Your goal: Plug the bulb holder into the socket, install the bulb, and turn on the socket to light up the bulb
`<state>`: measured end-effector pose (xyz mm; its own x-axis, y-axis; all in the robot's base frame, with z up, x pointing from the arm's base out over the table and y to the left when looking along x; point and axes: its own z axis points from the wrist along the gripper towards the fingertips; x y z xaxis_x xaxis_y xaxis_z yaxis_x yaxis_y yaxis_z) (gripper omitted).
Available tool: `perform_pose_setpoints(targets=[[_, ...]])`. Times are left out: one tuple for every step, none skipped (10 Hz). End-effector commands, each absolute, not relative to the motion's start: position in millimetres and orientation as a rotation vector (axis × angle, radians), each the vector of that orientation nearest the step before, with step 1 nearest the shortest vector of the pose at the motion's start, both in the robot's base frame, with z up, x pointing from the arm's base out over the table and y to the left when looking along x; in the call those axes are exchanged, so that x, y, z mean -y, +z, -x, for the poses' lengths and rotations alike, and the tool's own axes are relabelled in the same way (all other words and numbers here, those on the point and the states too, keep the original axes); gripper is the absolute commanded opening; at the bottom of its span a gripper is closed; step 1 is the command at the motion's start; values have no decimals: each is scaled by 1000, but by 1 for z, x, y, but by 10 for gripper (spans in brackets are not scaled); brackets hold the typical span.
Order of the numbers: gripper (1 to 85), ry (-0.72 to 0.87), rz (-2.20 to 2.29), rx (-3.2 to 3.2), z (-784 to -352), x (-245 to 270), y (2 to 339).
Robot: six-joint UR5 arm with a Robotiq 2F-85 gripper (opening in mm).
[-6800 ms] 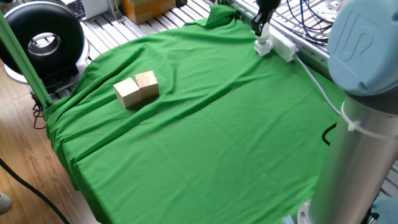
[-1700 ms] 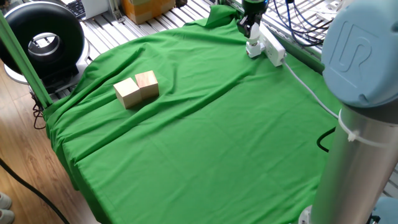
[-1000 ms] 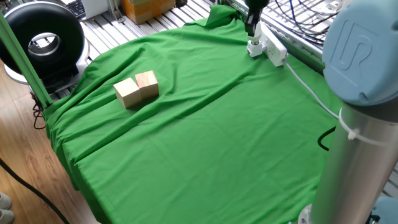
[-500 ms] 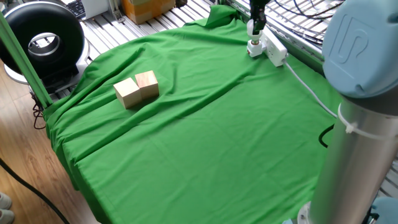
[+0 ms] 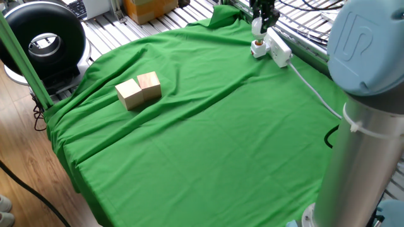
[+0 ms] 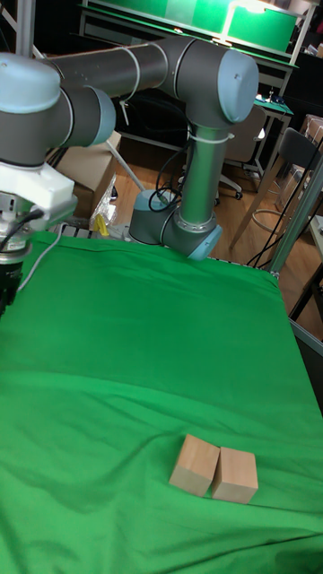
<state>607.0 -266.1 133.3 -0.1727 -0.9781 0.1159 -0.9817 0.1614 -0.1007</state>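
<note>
- Claw (image 5: 258, 24) now hangs straight over the bulb holder (image 5: 257, 48); a second ago it sat lower, nearly on it.
- You see the bulb (image 5: 257, 26) clenched in its fingers, lifted clear of the holder's orange-brown opening, so installing looks pending, not done.
- Holder sits plugged at the far end of the socket (image 5: 278, 50), far corner of the bench (image 5: 208, 132).
- Socket: long white hard plastic strip; cloth green, wrinkled; wooden blocks (image 5: 139, 89) matte, square-edged.
</note>
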Motion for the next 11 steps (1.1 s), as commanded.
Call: perform_pose_setpoints(targets=[[10,196,-2307,2085,-596,260,142],[10,156,-2414,1999,-596,250,141],[10,115,-2484,1967,-596,238,140],[10,133,-2578,1893,-608,234,138],[10,148,-2605,1832,-613,238,135],[10,168,-2607,1799,-619,245,132],[10,162,-2623,1769,-624,248,131],[10,117,-2648,1741,-628,250,127],[10,54,-2639,1727,-619,251,125],[10,15,-2626,1718,-610,250,127],[10,-13,-2644,1699,-604,245,128]])
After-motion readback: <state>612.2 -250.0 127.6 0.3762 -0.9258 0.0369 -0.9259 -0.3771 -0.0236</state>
